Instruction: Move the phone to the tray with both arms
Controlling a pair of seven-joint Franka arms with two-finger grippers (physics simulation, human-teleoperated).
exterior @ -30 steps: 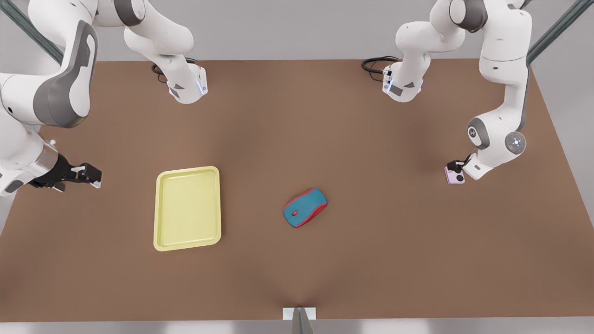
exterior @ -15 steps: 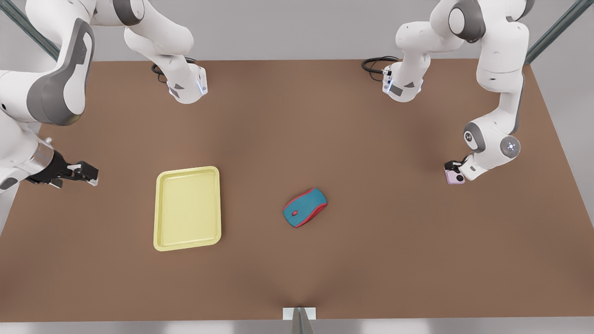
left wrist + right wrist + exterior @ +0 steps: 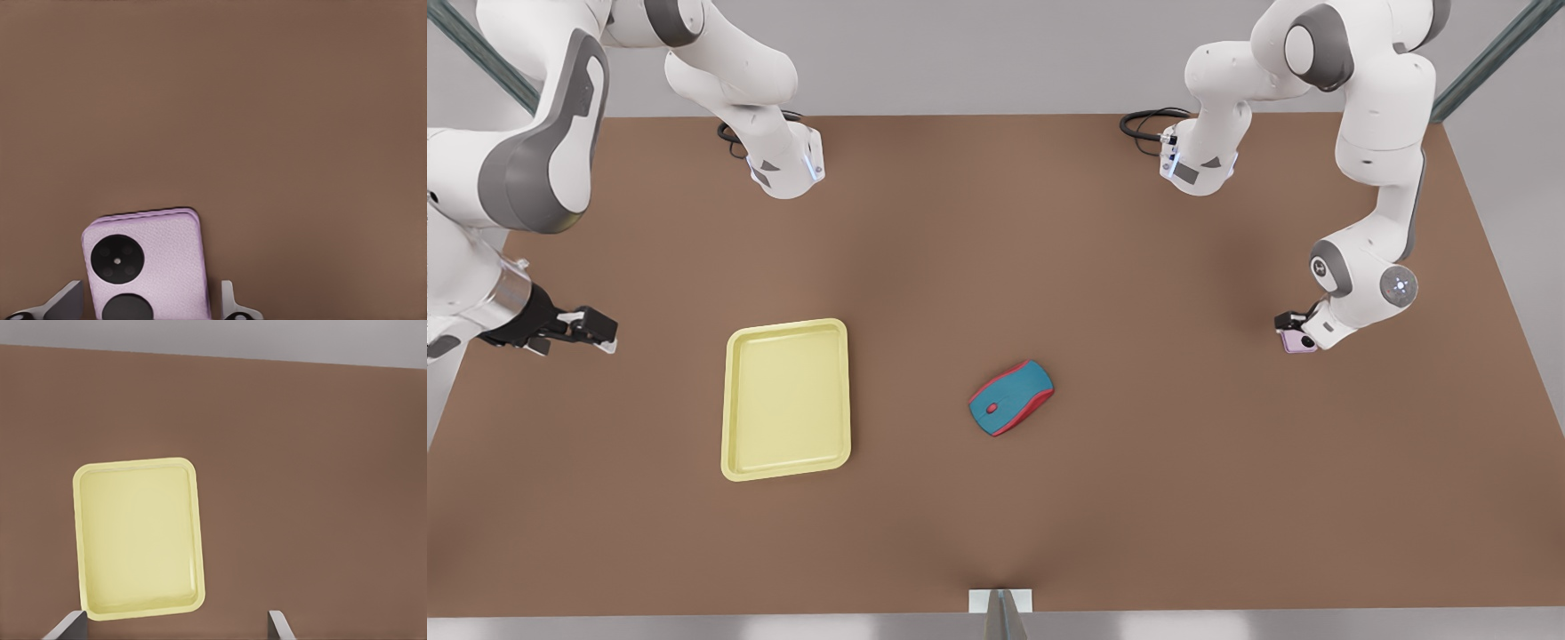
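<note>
Phone (image 3: 1294,342) is lying flat on the brown worktop (image 3: 1138,267) at about 3 o'clock in the front view, well apart from the tray (image 3: 786,399), which is sitting at about 9 o'clock of the blue-and-red mouse (image 3: 1011,397). The left hand (image 3: 1296,327) is being held right over the phone; in the left wrist view the fingers (image 3: 63,303) are standing wide on either side of the phone's body (image 3: 150,263), with nothing gripped yet. The right hand (image 3: 574,331) is waiting at about 9 o'clock of the tray, open wide and empty, with the tray (image 3: 139,537) lying ahead of it in the right wrist view.

For a sound grasp, the fingers are probably best lowered evenly along both long edges and closed squarely, so that the thin body is not being tipped or pushed aside. The phone is showing as a pale pink, flat, rounded slab with two dark round lenses.
</note>
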